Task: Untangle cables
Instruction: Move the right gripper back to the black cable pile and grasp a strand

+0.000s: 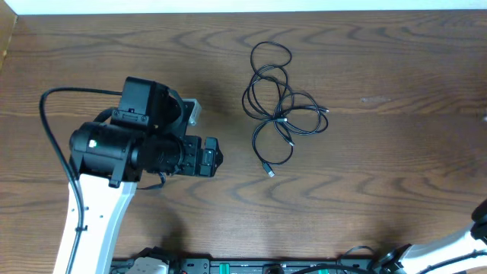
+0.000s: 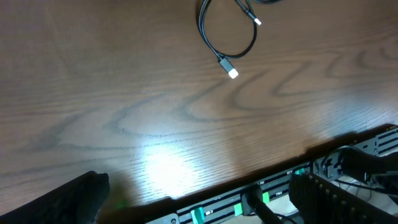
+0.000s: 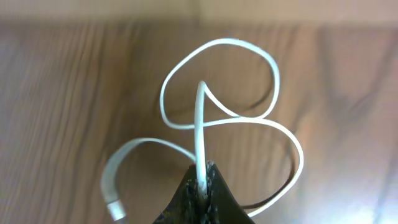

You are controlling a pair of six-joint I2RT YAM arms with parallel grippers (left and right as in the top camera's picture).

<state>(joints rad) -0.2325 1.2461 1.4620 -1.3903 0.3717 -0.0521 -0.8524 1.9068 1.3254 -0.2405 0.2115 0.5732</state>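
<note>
Right gripper: jaws pressed together, pinching a white cable between the dark fingertips. From the pinch the cord rises straight up, then curls into a rounded loop, and a second, wider loop swings out to the right. One loose end, slightly broadened, hangs at lower left of the fingertips. The wood behind is blurred, so I cannot tell whether the loops rest on the table or hang clear of it. In the overhead view only a piece of the right arm shows, at the bottom right corner; its gripper and the white cord lie outside that view.

Left gripper: spread wide, holding nothing. One dark finger sits at the lower left of its wrist view, the other at the lower right, with bare wood between. From above, the left arm sits over the left half of the table, well apart from the cords.

Black cables: thin cords lying flat on the table, centre-right and toward the far edge, in several overlapping loops that cross near the middle of the bunch. One strand trails toward the near side and ends in a small plug, bright in the left wrist view, lying on the wood.

A black rail with green fittings runs along the table's near edge.
</note>
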